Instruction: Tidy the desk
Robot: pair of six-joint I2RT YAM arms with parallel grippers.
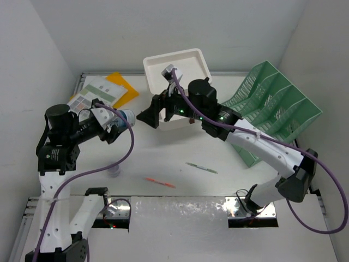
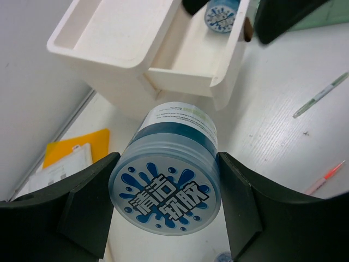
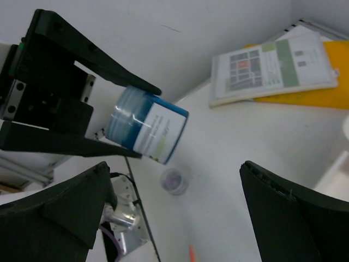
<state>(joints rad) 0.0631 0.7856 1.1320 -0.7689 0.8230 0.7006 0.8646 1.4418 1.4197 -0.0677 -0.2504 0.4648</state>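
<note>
The desk [image 1: 218, 185] is a large white tabletop. My left gripper [image 1: 123, 120] is shut on a blue-lidded jar [image 1: 127, 115] and holds it above the desk, left of the white drawer unit [image 1: 175, 68]. In the left wrist view the jar [image 2: 163, 188] sits between both fingers, lid toward the camera. A second blue jar [image 2: 221, 13] lies in the unit's open drawer [image 2: 185, 60]. My right gripper [image 1: 148, 117] is open and empty by the drawer, facing the held jar [image 3: 147, 125]. In the right wrist view the right gripper [image 3: 174, 218] spreads wide.
A green mesh file rack [image 1: 272, 103] stands at the right. Papers on a yellow folder [image 1: 103, 90] lie at the back left. A grey-green pen [image 1: 200, 167] and an orange pen [image 1: 160, 182] lie near the front. A small clear cup [image 1: 114, 172] sits below the left gripper.
</note>
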